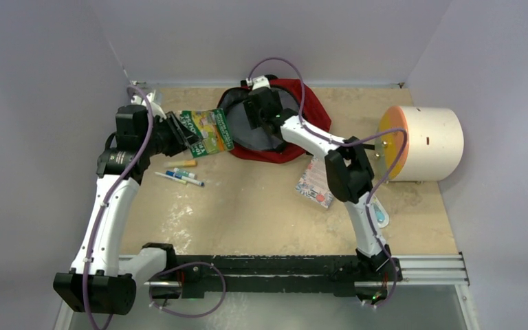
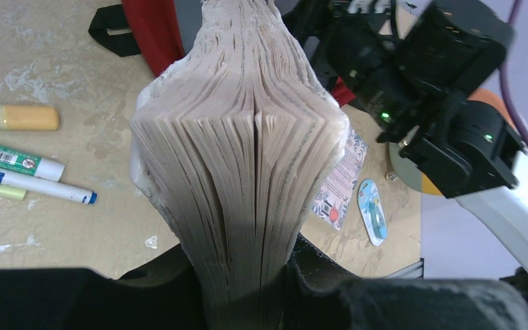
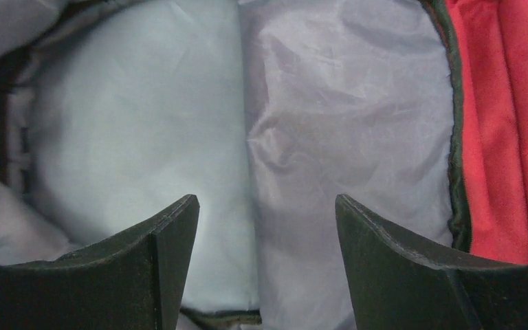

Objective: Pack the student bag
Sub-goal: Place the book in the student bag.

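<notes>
The dark-red student bag (image 1: 309,103) lies open at the back middle of the table, its grey lining (image 3: 330,117) facing up. My right gripper (image 1: 261,110) hangs open inside the bag's mouth, its fingers (image 3: 172,240) apart over the lining, holding nothing. My left gripper (image 1: 179,134) is shut on a thick book with a green cover (image 1: 206,130); its page edges (image 2: 240,151) fill the left wrist view. The book is held just left of the bag, above the table.
Several markers (image 1: 179,175) lie on the table below the book, also in the left wrist view (image 2: 20,165). A patterned card (image 1: 314,182) and a small blue oval item (image 1: 381,214) lie at right. A cream cylinder with an orange face (image 1: 426,141) stands far right.
</notes>
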`<state>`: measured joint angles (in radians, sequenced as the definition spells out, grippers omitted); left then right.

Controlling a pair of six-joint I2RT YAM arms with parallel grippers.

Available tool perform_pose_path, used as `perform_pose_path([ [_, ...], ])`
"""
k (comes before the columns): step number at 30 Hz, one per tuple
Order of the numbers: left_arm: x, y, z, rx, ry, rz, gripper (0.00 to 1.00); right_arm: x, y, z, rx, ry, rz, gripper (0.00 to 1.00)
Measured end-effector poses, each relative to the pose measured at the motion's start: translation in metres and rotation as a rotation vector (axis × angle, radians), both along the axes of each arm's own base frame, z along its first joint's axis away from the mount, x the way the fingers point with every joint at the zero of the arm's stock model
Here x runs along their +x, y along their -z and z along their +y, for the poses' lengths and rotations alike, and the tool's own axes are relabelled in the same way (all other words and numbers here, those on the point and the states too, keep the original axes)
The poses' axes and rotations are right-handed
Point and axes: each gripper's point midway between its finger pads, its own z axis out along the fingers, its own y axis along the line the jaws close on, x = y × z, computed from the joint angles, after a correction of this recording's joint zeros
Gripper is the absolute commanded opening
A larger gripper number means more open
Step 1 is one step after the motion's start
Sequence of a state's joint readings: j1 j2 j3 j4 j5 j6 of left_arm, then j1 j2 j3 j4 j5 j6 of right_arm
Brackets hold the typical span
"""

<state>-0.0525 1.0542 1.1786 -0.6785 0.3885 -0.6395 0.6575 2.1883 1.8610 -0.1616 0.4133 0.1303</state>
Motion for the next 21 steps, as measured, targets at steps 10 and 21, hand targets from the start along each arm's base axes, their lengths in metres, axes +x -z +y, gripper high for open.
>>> perform_pose_path([
  [10, -0.004, 0.003, -0.008, -0.033, 0.041, 0.014, 0.00, 0.010, 0.065, -0.011, -0.238, 0.065, 0.014, 0.76],
  [21, -0.007, 0.023, -0.019, -0.101, 0.075, 0.068, 0.00, 0.023, 0.076, -0.025, -0.392, 0.130, -0.060, 0.41],
])
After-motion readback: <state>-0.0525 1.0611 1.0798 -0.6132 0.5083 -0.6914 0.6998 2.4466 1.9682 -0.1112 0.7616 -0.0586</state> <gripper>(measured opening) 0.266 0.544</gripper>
